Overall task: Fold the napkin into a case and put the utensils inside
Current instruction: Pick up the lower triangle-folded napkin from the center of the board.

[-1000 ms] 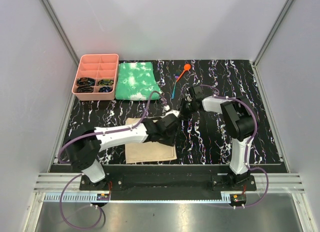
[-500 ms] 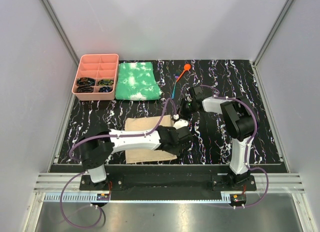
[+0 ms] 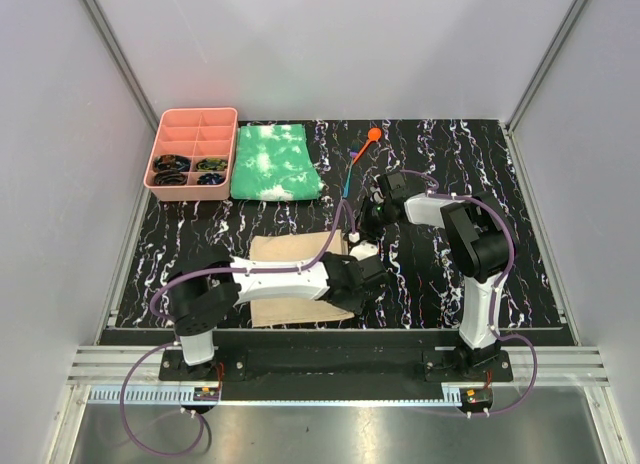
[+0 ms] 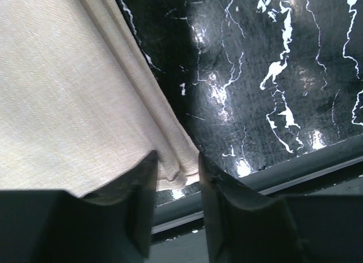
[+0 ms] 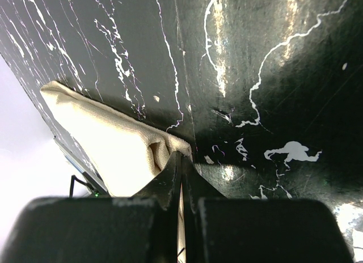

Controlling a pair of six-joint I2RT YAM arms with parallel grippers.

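Observation:
The tan napkin [image 3: 283, 309] lies folded near the table's front edge, partly under my left arm. In the left wrist view, the napkin [image 4: 68, 93] fills the left side. My left gripper [image 4: 176, 161] stands open astride its layered near-right corner, without pinching the cloth. From above, that left gripper [image 3: 368, 277] sits at the napkin's right edge. My right gripper [image 5: 181, 154] is shut on the napkin [image 5: 108, 144] at its far right corner, which bunches at the tips. It appears from above as the right gripper [image 3: 362, 232]. The utensils, an orange spoon [image 3: 372, 136] and a blue one [image 3: 347, 179], lie behind.
A pink divided tray [image 3: 193, 116] with dark items in its front cells stands at the back left. A green-and-white cloth [image 3: 273, 162] lies beside it. The table's front rail [image 4: 272, 172] runs just beyond the left fingers.
My left arm has swung toward the front edge, carrying its gripper from about the middle of the napkin's right side to its near right corner. The jaws have narrowed slightly. The right arm has not moved.

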